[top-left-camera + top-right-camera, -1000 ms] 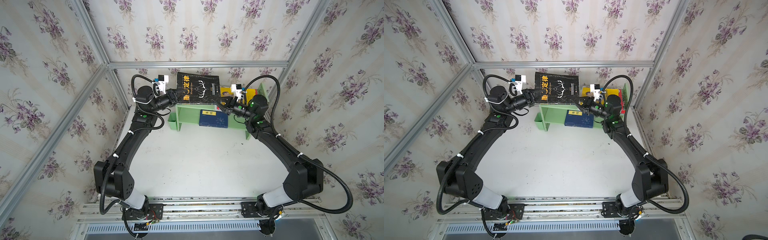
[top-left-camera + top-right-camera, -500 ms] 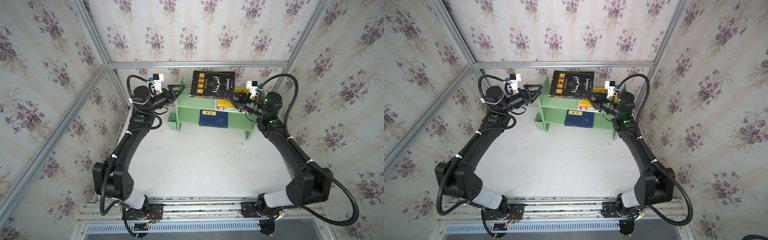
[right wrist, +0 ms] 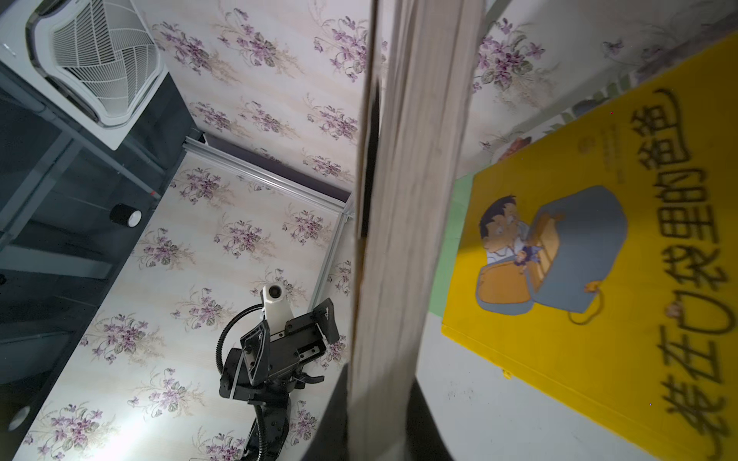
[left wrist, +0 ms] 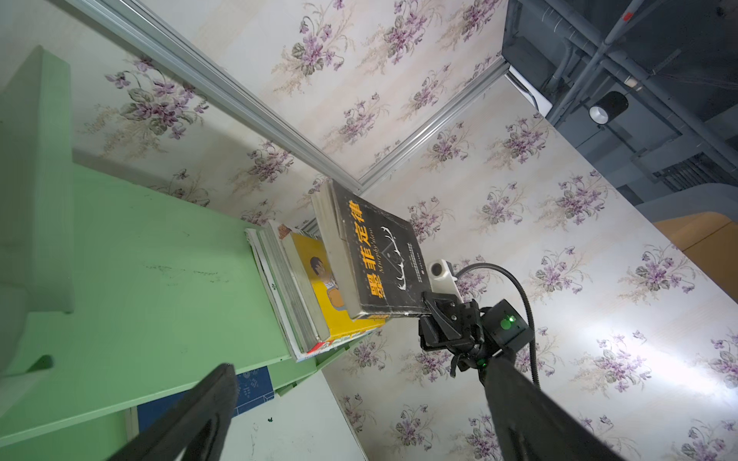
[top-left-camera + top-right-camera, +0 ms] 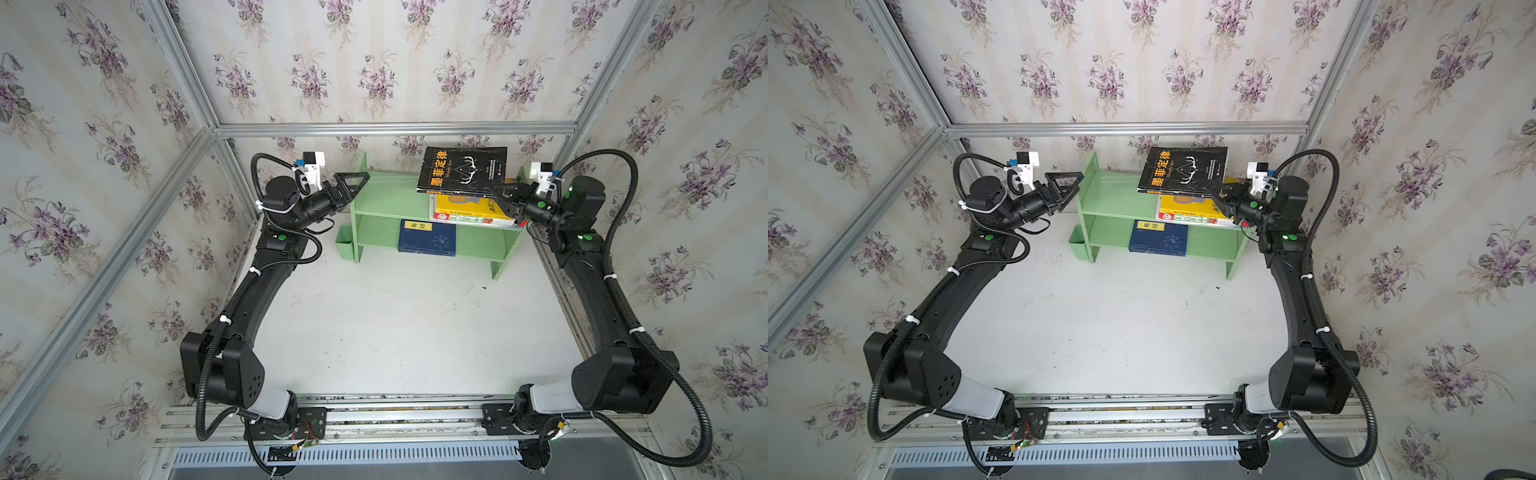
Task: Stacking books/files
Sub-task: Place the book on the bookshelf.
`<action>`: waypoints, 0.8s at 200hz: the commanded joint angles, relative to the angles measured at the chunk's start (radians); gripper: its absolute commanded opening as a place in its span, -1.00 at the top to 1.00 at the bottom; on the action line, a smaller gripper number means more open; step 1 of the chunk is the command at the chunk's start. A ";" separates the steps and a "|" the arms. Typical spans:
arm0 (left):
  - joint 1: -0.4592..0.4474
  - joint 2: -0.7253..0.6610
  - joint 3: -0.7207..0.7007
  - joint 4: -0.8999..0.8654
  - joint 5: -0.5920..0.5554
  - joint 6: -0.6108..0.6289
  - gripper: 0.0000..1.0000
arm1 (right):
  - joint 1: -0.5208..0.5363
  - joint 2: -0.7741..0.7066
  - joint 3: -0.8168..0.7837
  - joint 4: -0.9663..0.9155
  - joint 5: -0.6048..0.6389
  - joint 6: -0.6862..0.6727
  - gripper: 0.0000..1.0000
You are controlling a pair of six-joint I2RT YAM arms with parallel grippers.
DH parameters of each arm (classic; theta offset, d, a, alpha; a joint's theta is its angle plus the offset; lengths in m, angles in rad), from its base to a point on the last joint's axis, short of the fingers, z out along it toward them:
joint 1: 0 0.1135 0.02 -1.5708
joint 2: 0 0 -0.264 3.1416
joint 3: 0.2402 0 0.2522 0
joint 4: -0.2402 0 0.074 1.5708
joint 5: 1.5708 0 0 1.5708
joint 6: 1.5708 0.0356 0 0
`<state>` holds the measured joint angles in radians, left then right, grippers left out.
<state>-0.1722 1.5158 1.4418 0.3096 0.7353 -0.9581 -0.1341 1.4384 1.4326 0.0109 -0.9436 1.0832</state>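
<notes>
Black book (image 5: 462, 170) lengthwise along shelf (image 5: 386, 195), face-up

Cover of black book (image 5: 463, 170): semi-gloss, edges worn and chipped; page block is raw matt paper. Cover of yellow book (image 3: 579, 259): smooth coated card, low sheen. Green shelf (image 5: 390, 195): matt paint, scratched and marked on top. White worktop (image 5: 395, 324): matt, scuffed, dark specks. The frame bars (image 5: 395, 128): bare brushed metal. The walls (image 5: 374, 62): matt floral wallpaper. Both left hand (image 5: 353, 183) and right hand (image 5: 498, 194): matt black plastic. The cable conduit (image 5: 619, 199): ribbed black plastic.
</notes>
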 commanded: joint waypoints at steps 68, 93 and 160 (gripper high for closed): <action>-0.027 0.021 0.027 -0.024 0.012 0.027 -0.99 | -0.063 0.020 0.018 -0.104 -0.083 -0.132 1.00; -0.032 0.018 0.021 -0.027 0.012 0.034 -0.99 | -0.081 0.031 0.020 -0.093 -0.105 -0.128 1.00; -0.035 0.001 0.018 -0.068 -0.007 0.060 -0.99 | -0.122 0.072 0.031 -0.094 -0.180 -0.128 1.00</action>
<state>-0.2073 1.5249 1.4609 0.2443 0.7353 -0.9192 -0.2379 1.5101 1.4406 -0.1432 -1.0771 0.9741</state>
